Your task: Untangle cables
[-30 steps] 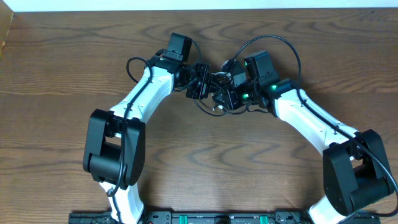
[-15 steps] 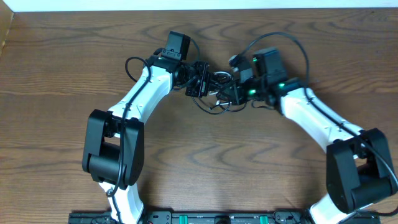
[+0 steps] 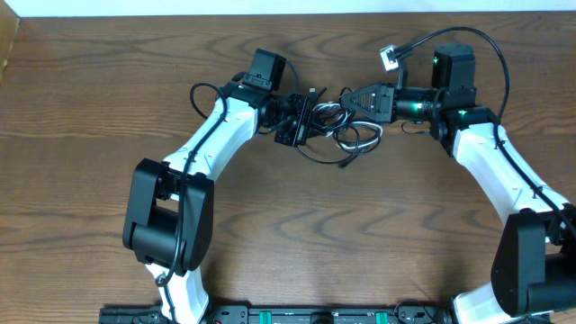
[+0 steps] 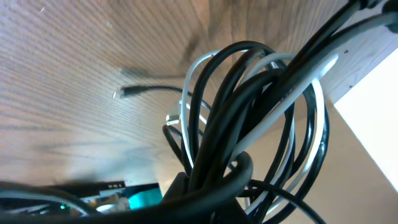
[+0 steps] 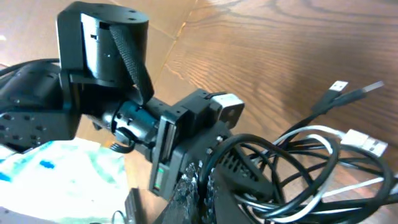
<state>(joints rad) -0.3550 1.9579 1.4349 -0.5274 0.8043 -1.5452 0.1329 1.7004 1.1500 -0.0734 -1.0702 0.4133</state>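
Note:
The cables (image 3: 353, 135) form one knot of black and white loops above the wooden table (image 3: 288, 225) between my two arms. My left gripper (image 3: 301, 115) is shut on the knot's left side. In its wrist view my left gripper (image 4: 211, 202) is at the bottom edge, and the cables (image 4: 249, 112) rise from it as a thick bunch. My right gripper (image 3: 345, 97) points left at the knot's upper right. In the right wrist view my right gripper (image 5: 202, 190) is shut, with black loops beside its fingers. A white plug (image 5: 364, 143) hangs free.
A small black plug end (image 4: 124, 92) hangs loose above the wood. The right arm's thick black wire (image 3: 490, 45) arcs above its wrist, ending in a white connector (image 3: 387, 56). My left arm's wrist (image 5: 102, 50) fills the right wrist view's upper left.
My right gripper has shut and drawn back to the right and up. The knot has stayed about where it was. My left gripper has shifted slightly right, still holding.

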